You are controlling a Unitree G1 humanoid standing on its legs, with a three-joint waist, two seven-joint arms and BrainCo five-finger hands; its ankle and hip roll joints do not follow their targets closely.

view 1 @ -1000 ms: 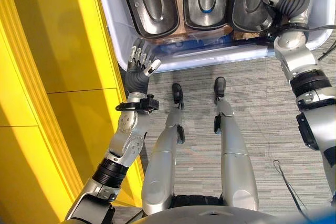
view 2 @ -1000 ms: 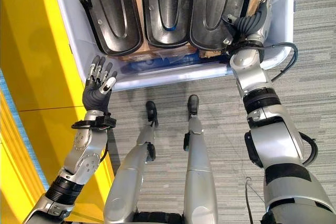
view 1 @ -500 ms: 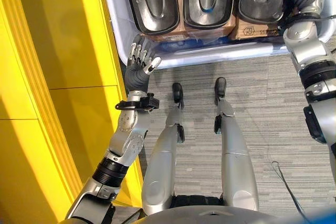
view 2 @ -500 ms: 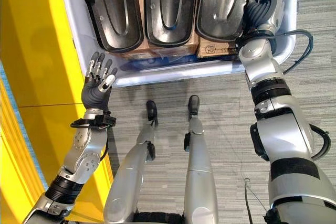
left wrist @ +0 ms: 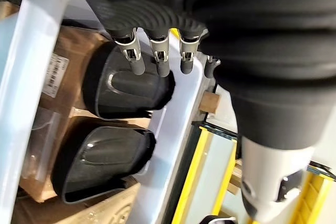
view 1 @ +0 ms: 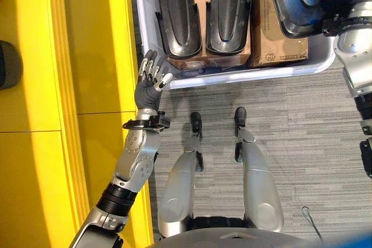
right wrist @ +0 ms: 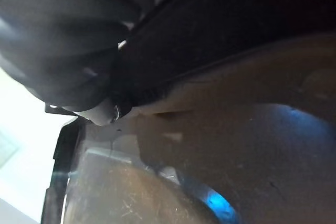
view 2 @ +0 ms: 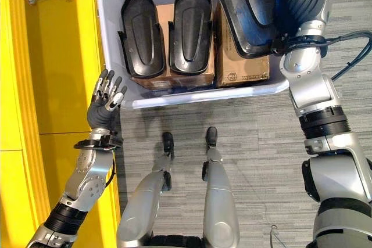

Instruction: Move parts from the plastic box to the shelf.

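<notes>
Carpet (view 1: pixel 302 120) grey; right hand (view 2: pixel 299 1) grasps black part (view 2: pixel 253 4); left hand (view 1: pixel 150 79) splayed.

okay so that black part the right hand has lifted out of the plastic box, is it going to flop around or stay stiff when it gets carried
The black part will probably stay stiff: it keeps its moulded shell shape while raised by the right hand. It looks thin-walled, so likely light for its size. Its glossy surface might be slippery.
</notes>
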